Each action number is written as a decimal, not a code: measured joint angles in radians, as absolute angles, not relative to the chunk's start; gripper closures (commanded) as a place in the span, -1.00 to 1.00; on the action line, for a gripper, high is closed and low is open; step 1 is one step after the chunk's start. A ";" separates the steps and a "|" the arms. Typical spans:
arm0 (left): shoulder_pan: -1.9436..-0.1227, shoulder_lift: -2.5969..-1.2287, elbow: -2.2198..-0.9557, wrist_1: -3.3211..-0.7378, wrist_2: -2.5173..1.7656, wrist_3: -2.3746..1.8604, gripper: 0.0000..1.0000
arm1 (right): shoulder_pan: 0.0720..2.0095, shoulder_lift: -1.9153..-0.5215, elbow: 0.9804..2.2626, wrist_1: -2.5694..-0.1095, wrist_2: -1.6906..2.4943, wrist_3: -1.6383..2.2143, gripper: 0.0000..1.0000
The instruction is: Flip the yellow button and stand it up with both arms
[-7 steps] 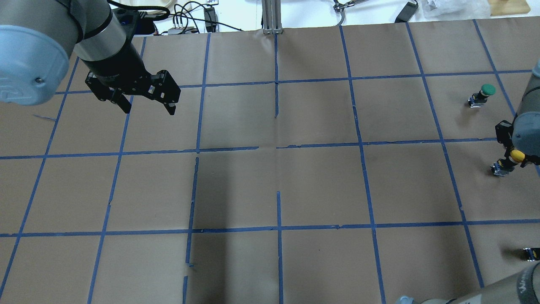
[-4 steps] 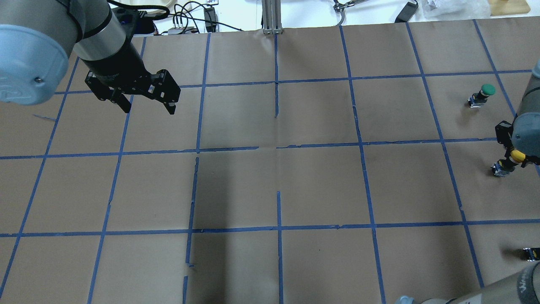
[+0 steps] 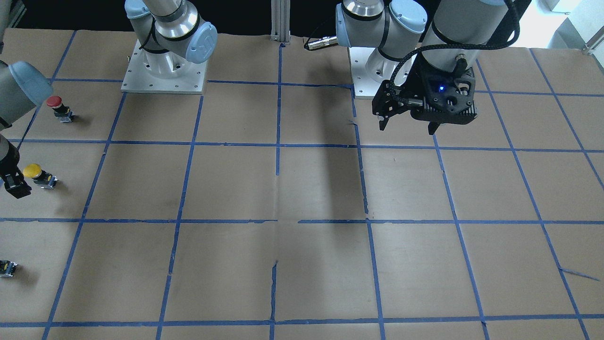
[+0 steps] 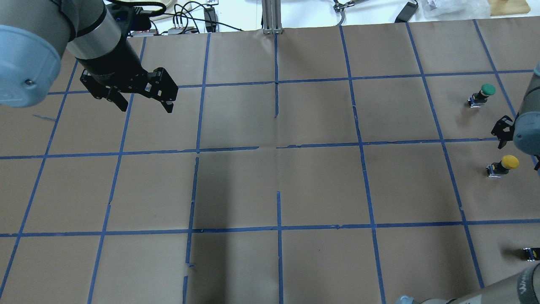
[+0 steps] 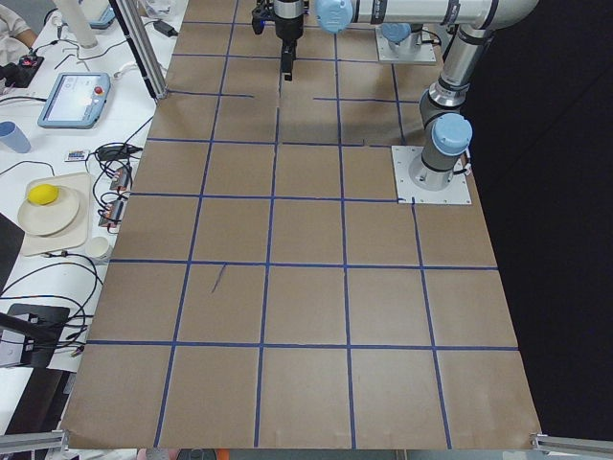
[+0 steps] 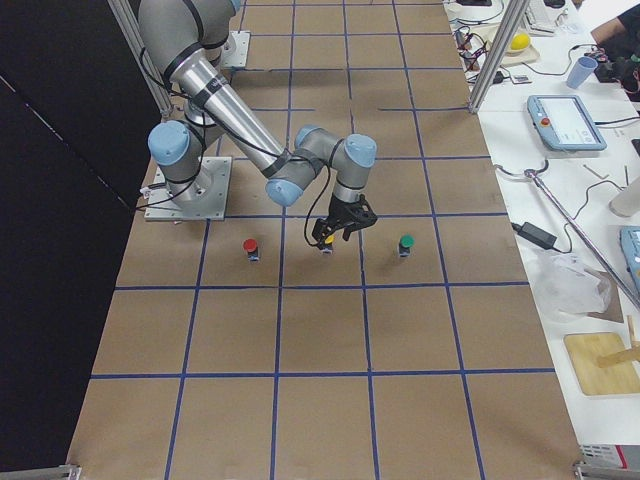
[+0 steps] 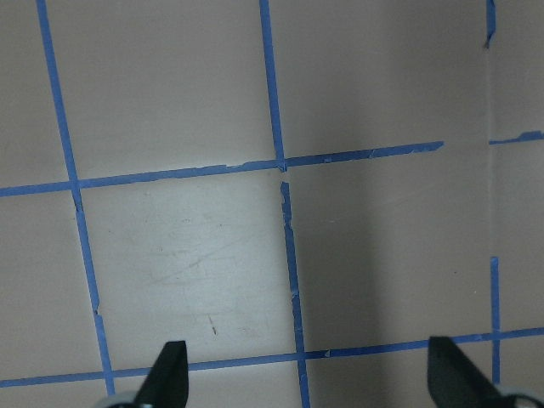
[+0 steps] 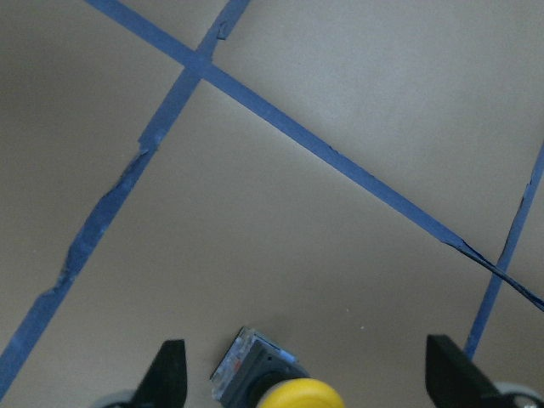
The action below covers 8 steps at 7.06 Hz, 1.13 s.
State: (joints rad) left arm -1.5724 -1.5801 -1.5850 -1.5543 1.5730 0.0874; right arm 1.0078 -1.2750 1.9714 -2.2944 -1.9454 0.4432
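Note:
The yellow button (image 4: 504,164) stands upright on its black and silver body at the table's right side, yellow cap up. It also shows in the front view (image 3: 35,174) and at the bottom of the right wrist view (image 8: 280,393). My right gripper (image 4: 519,154) is open just above it, fingers spread on either side and not touching it; the right wrist view (image 8: 310,378) shows the wide gap. My left gripper (image 4: 145,103) is open and empty, hovering over the table's far left part. It also shows in the front view (image 3: 408,125) and the left wrist view (image 7: 310,378).
A green-capped button (image 4: 485,92) stands beyond the yellow one, and a red-capped button (image 3: 55,105) stands nearer the robot's base. A small black and yellow part (image 4: 531,253) shows by the right arm at the view's edge. Blue tape lines grid the brown paper.
My right gripper has opened, let go of the yellow button and drawn back upward. The button, tilted in the grip before, now stands free on the table. The left arm shifted slightly.

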 measured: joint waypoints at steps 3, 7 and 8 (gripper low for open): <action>-1.572 -1.582 -1.586 -1.555 1.574 0.087 -0.99 | 1.020 -1.316 1.916 -2.236 -1.872 0.393 -1.00; -1.569 -1.577 -1.585 -1.556 1.574 0.088 -0.99 | 1.174 -1.441 1.627 -1.716 -1.692 0.218 -1.00; -1.565 -1.575 -1.585 -1.558 1.573 0.088 -0.99 | 1.240 -1.476 1.565 -1.601 -1.655 0.200 -1.00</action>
State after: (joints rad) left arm -1.5653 -1.5754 -1.5846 -1.5579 1.5728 0.0885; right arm 1.2399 -1.4761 1.5655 -1.6006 -1.6554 0.2005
